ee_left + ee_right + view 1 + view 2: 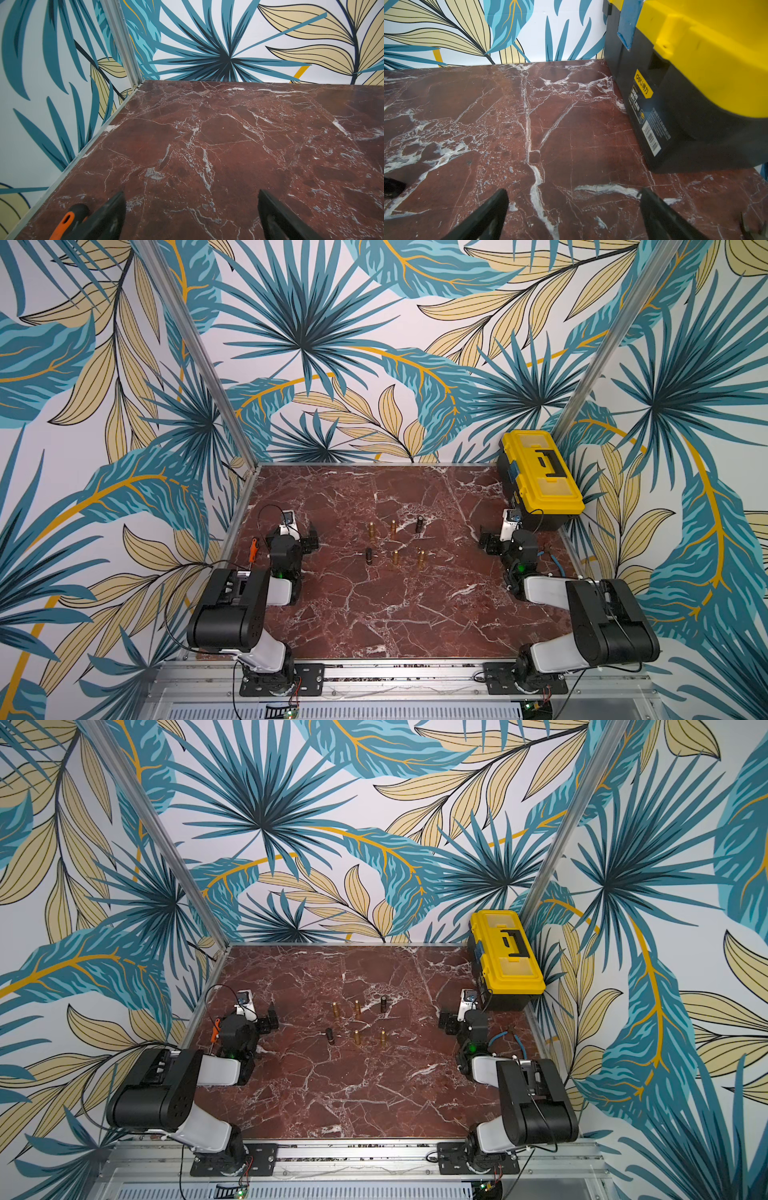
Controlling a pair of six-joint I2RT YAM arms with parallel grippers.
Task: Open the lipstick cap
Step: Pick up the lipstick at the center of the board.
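Observation:
Several small lipstick tubes stand upright in two rows at the middle of the marble table (374,614). Some are gold (393,527) (357,1007) and two are dark (420,524) (368,556) (330,1036). All appear capped; they are too small to tell more. My left gripper (309,539) (268,1020) hovers at the table's left side, open, well left of the tubes. My right gripper (488,541) (446,1020) sits open at the right side, beside the toolbox. Both wrist views show wide-apart fingers over bare marble, left gripper (191,194) and right gripper (574,192), with no tube between the fingers.
A yellow and black toolbox (540,472) (695,62) fills the back right corner, close to my right gripper. An orange-handled tool (252,549) (64,224) lies at the left edge by my left gripper. A blue-handled tool (513,1038) lies at the right edge.

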